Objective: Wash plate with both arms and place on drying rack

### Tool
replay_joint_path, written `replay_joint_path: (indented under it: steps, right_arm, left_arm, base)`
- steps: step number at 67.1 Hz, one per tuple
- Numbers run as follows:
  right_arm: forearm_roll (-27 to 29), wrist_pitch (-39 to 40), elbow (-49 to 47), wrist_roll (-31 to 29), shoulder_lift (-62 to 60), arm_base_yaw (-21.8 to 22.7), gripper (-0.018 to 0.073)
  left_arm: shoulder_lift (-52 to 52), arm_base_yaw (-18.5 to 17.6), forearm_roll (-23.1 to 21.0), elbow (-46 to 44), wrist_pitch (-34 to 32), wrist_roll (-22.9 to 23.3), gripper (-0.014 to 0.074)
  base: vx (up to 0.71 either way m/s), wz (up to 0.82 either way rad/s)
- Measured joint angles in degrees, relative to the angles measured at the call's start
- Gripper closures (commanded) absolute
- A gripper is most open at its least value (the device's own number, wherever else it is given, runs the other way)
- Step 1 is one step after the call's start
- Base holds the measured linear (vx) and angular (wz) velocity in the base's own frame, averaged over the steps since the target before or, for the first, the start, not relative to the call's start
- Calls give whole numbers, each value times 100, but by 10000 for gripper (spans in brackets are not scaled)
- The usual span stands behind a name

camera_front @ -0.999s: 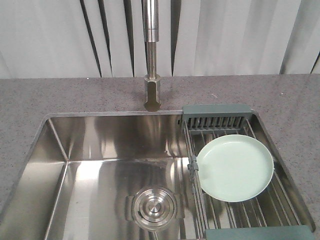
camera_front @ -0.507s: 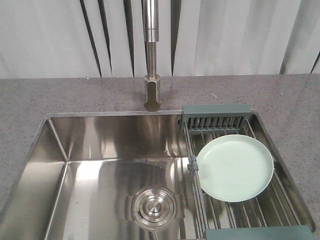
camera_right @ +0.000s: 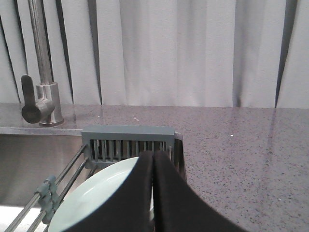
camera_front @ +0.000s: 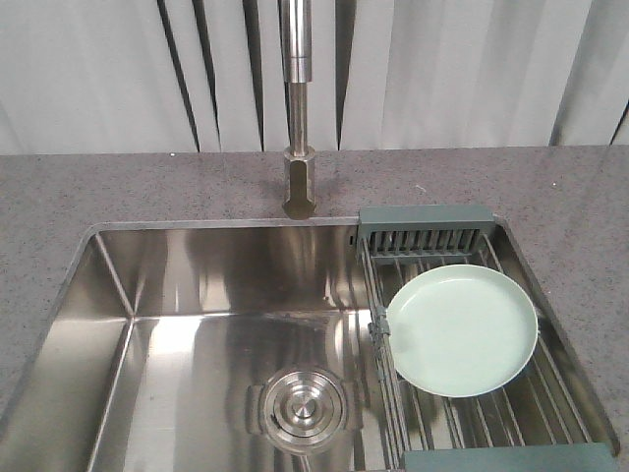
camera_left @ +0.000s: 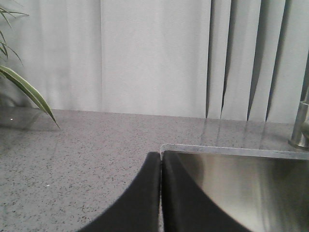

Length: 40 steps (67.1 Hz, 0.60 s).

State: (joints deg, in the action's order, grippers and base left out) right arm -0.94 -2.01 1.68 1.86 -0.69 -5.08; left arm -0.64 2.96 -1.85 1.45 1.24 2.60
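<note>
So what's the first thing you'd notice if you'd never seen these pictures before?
Probably the pale green plate, lying flat on the wire drying rack across the right side of the shiny steel sink. Next, the tall metal tap rising from the grey counter behind the sink. Each wrist view shows a black gripper, the left gripper and right gripper, with its jaws pressed together and holding nothing.

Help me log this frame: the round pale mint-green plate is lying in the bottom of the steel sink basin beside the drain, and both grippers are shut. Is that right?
Not quite. The round pale mint-green plate lies flat on the metal wire drying rack over the right side of the steel sink basin, well apart from the drain, as the exterior front-facing view shows. The left gripper and right gripper are indeed shut.
</note>
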Motion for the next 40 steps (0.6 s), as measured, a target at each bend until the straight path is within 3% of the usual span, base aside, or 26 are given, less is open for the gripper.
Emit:
replay_joint_path:
  steps: [22, 40]
  right_arm:
    - [0, -7, 0, 0, 0, 9, 568]
    - [0, -40, 0, 0, 0, 315, 568]
  left_arm:
    - [0, 0, 0, 0, 0, 0, 603]
    - [0, 0, 0, 0, 0, 0, 603]
  base:
    - [0, 0]
    - [0, 0]
